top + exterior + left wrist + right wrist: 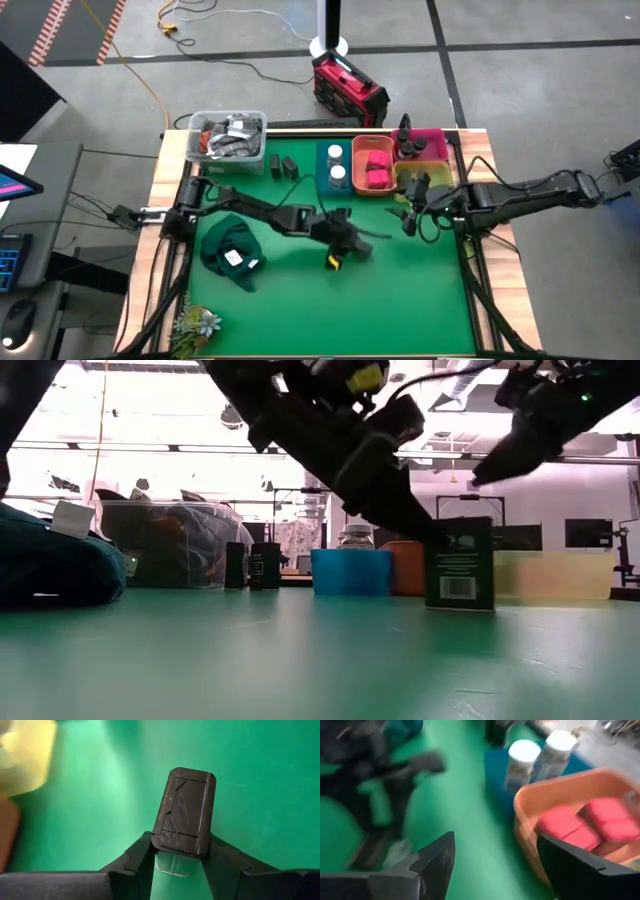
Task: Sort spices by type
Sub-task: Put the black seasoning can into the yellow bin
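Left tool (177, 857): clamped on dark grey rectangular tin (185, 810), upright above green table (400, 290), mid-table.
Right tool (495, 865): spread wide, empty, near orange bin (373, 166).
Bins: red-pink boxes (376, 170) in orange; white-capped jars (336, 165) in blue bin (324, 170).

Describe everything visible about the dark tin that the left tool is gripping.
The dark grey tin is a flat rectangular container with rounded corners and an embossed lid, metal by its look, with a barcode on one face. The left tool is shut on it, fingers pressing its two long sides. In the low view it is held upright above the green mat, mid-table, in front of the coloured bins. Nothing else touches it.
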Controlling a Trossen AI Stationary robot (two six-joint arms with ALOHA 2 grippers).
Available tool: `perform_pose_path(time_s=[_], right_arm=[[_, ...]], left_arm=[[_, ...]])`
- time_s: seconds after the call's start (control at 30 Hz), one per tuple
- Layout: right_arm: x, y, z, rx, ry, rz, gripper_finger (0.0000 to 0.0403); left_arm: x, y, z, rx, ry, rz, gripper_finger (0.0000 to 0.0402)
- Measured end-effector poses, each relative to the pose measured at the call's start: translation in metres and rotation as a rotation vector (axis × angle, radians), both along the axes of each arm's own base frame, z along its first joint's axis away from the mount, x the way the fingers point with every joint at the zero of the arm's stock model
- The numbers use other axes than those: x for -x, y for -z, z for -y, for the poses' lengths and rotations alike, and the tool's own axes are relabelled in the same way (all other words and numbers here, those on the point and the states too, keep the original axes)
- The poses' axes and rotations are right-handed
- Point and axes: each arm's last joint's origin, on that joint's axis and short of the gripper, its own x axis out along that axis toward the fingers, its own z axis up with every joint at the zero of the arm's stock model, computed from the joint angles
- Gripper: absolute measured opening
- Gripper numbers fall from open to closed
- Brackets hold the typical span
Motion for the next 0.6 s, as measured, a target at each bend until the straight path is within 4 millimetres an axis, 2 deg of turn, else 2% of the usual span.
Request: perform_pose_path(time_s=[0.17,0.3,0.4,0.6], right_arm=[[-0.005,0.009,-0.013,-0.049,-0.087,-0.063,0.0305],[-0.013,0.011,-0.024,-0.063,-0.155,-0.042,0.0305],[-0.022,0.013,-0.025,-0.086,-0.133,-0.018,0.0305],[-0.043,0.014,-0.026,-0.091,-0.09,-0.114,0.0305]], left_arm=[[-0.003,-0.001,-0.025,0.001,-0.058,0.018,0.0135],[-0.004,-0.002,-0.038,0.021,-0.104,0.038,0.0135],[-0.004,-0.002,-0.044,0.037,-0.128,0.045,0.0135],[-0.004,-0.002,-0.046,0.06,-0.153,0.043,0.0135]])
